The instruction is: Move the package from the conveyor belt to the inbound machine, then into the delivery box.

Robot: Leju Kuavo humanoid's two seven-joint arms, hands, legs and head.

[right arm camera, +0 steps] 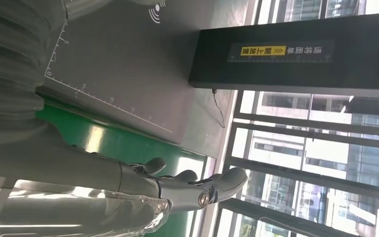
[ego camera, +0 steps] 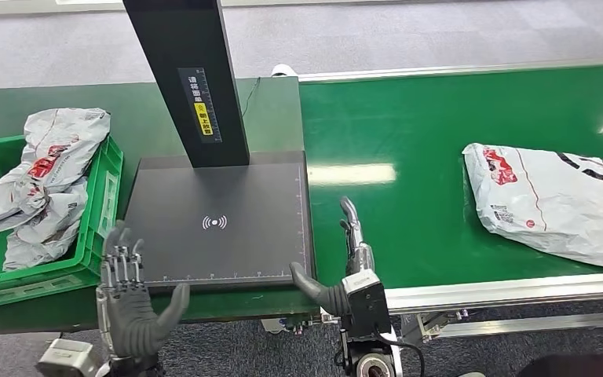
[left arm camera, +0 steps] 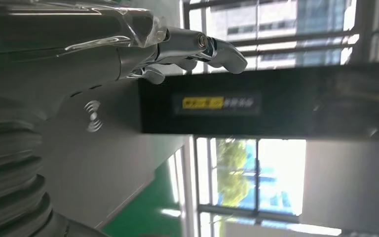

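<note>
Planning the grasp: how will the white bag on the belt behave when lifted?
The white bag looks wrinkled and slumped flat on the green belt, so it will probably sag when lifted. Its glossy plastic skin may slip. It lies flat, so rolling seems unlikely.

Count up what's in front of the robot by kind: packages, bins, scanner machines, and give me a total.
Packages on the conveyor belt: 1, the white package
Packages in the green bin: at least 2, a crumpled pile, exact number hard to tell
Green bins: 1
Inbound scanner machines: 1
Total: at least 5 things
</note>
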